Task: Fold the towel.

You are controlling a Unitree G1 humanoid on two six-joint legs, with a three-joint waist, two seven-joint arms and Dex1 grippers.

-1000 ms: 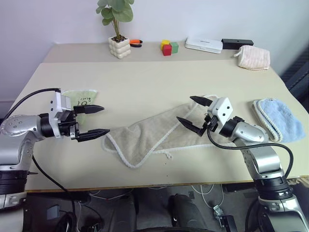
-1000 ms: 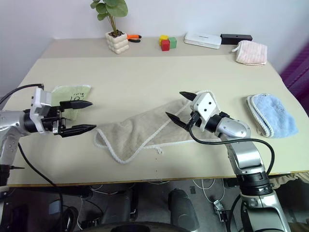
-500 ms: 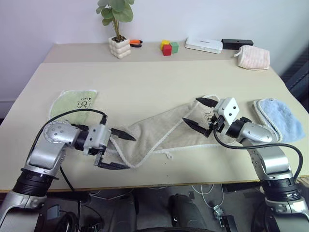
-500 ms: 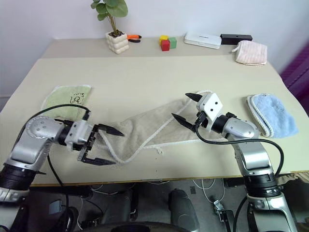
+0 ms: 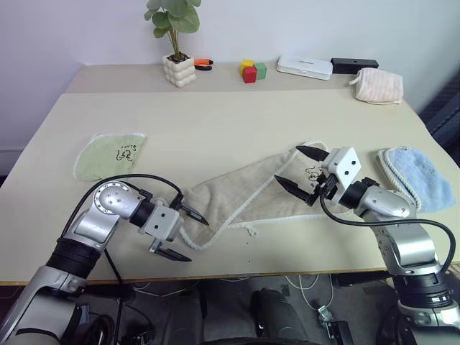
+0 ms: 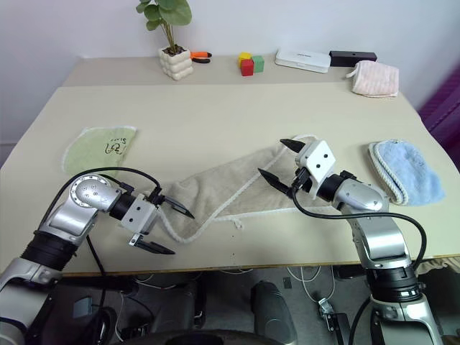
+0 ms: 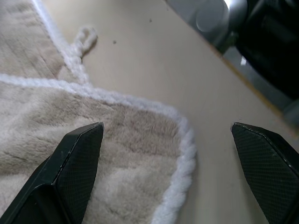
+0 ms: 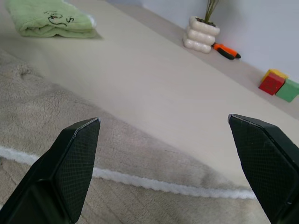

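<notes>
With both end effectors spread empty, we risk the left end effector (image 5: 178, 231) at lower left bunching the towel (image 5: 244, 198) — pinching 2 layers.

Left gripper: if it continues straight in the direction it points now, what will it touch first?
Probably the towel: the open left gripper points down at its white-edged corner, though the gap above it is unclear.

A small green cloth (image 5: 109, 155) is lying left; a blue towel (image 5: 417, 176) right. A potted plant (image 5: 175, 42), orange-handled pliers (image 5: 203, 63), coloured blocks (image 5: 251, 70), white box (image 5: 304, 67) and pink cloth (image 5: 377, 85) are sitting along the table's (image 5: 215, 122) far edge.
</notes>
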